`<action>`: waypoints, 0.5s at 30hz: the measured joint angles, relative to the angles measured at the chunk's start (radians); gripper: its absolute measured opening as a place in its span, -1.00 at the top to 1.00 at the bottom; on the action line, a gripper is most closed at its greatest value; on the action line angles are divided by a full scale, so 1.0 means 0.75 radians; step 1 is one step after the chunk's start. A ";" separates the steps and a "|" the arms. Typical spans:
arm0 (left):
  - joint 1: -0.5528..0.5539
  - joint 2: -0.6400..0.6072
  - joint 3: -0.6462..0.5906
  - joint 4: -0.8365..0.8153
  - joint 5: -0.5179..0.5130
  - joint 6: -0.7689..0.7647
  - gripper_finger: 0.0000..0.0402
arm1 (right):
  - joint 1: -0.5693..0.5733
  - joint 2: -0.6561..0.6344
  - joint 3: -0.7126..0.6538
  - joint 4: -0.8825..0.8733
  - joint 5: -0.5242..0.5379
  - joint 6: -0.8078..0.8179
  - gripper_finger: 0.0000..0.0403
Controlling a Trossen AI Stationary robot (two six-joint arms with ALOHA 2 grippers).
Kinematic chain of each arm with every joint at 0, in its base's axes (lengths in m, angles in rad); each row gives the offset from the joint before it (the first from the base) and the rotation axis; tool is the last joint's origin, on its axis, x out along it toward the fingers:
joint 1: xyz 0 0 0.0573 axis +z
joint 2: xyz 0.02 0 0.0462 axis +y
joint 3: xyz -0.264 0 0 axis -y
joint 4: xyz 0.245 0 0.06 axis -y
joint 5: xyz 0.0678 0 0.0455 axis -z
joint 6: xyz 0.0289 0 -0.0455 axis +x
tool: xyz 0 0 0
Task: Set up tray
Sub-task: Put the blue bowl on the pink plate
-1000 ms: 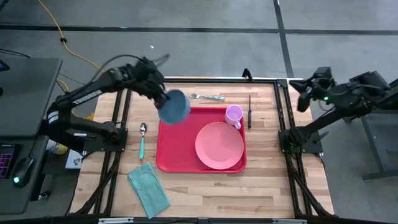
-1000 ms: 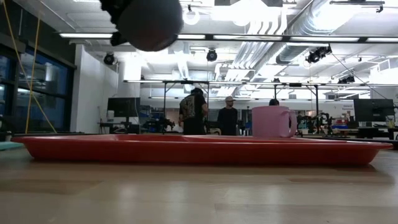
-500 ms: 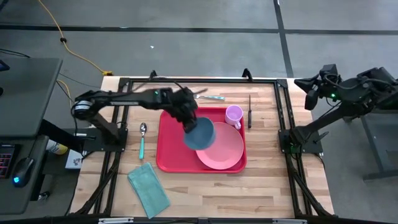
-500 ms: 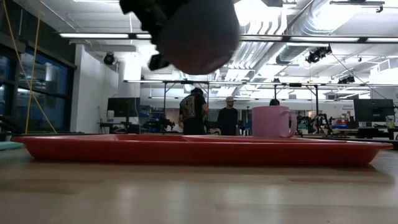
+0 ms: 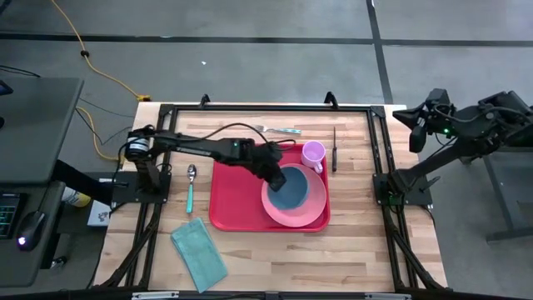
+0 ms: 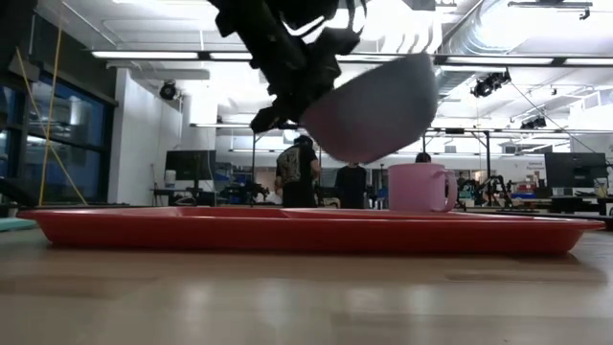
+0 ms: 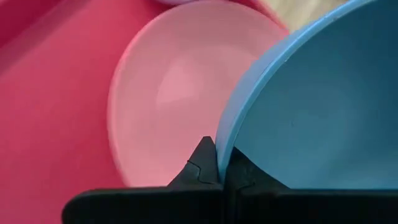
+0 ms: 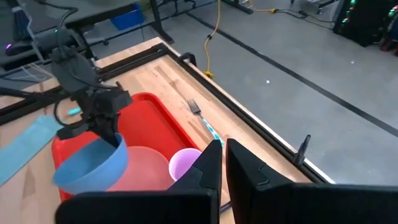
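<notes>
A blue bowl (image 5: 292, 188) hangs tilted just above the round pink plate (image 5: 312, 210), which lies on the right half of the red tray (image 5: 230, 193). My left gripper (image 5: 273, 171) is shut on the bowl's rim; the low view shows the bowl (image 6: 374, 110) clear of the tray (image 6: 287, 230). A pink cup (image 5: 313, 154) stands in the tray's far right corner. My right gripper (image 5: 414, 125) waits shut, raised beyond the table's right edge, touching nothing. My left gripper pinches the bowl's rim (image 7: 222, 146) on the side toward the table's left, one finger inside the bowl and one outside. The fingers slant down from the left. The bowl hangs tilted and lifted clear above the plate (image 7: 168, 106).
A fork (image 5: 279, 130) lies beyond the tray's far edge and a dark knife (image 5: 334, 148) to the right of the cup. A spoon (image 5: 191, 185) lies left of the tray, with a teal napkin (image 5: 200, 252) at the near left. People stand in the room behind.
My left gripper has carried the bowl from above the tray's far left corner toward the table's right and near edges and downward. The bowl now hangs tilted over the pink plate, still clear of it.
</notes>
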 joint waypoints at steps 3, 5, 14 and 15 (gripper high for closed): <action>0.001 0.065 0.126 -0.075 -0.049 -0.001 0.92 | 0.000 0.000 0.000 -0.001 -0.010 -0.020 1.00; 0.001 0.114 0.232 -0.213 -0.080 0.018 0.92 | 0.000 0.000 0.000 0.000 -0.016 -0.025 1.00; -0.006 0.377 0.756 -0.704 -0.055 0.120 0.92 | 0.000 0.000 0.000 0.000 -0.064 -0.055 1.00; -0.006 0.400 0.793 -0.726 -0.044 0.133 0.92 | 0.000 0.000 0.000 0.000 -0.066 -0.055 1.00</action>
